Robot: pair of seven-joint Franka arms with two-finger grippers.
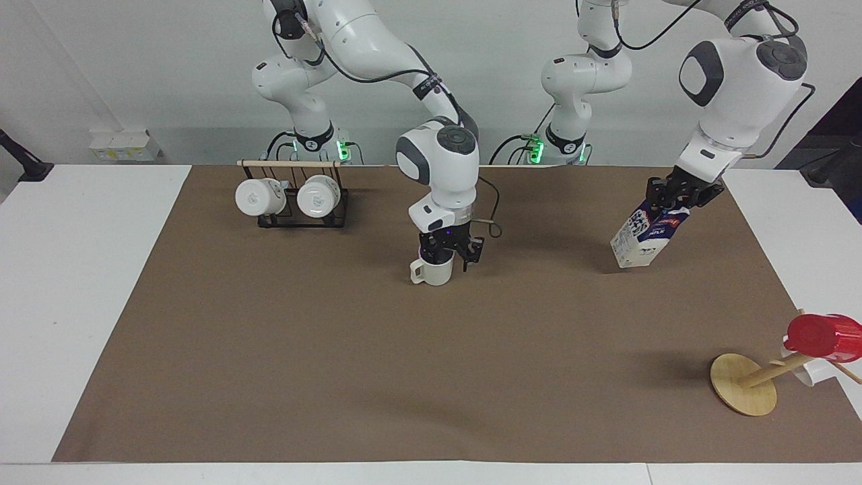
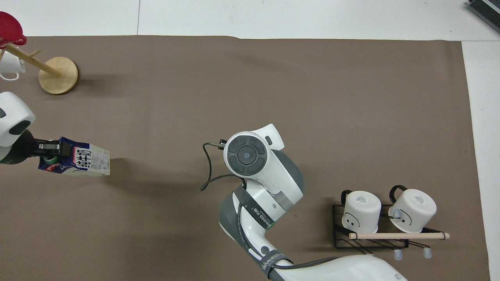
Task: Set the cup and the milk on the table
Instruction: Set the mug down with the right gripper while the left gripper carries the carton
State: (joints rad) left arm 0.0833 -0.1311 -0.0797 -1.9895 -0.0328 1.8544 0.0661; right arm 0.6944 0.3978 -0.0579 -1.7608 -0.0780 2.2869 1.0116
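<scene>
The cream-white cup (image 1: 434, 273) stands upright on the brown sheet of the table (image 1: 404, 377), handle toward the right arm's end. My right gripper (image 1: 450, 257) is open just above it, its fingers astride the rim. In the overhead view the right arm's hand hides the cup. My left gripper (image 1: 677, 195) is shut on the dark blue top of the milk (image 1: 640, 237) and holds the carton upright, a little above the sheet near the left arm's end. The milk (image 2: 84, 162) and the left gripper (image 2: 49, 150) also show in the overhead view.
A black wire rack (image 1: 293, 219) with two white mugs stands near the right arm's base. A wooden mug tree (image 1: 744, 385) with a red cup (image 1: 825, 335) and a white mug (image 2: 8, 66) stands farther from the robots at the left arm's end.
</scene>
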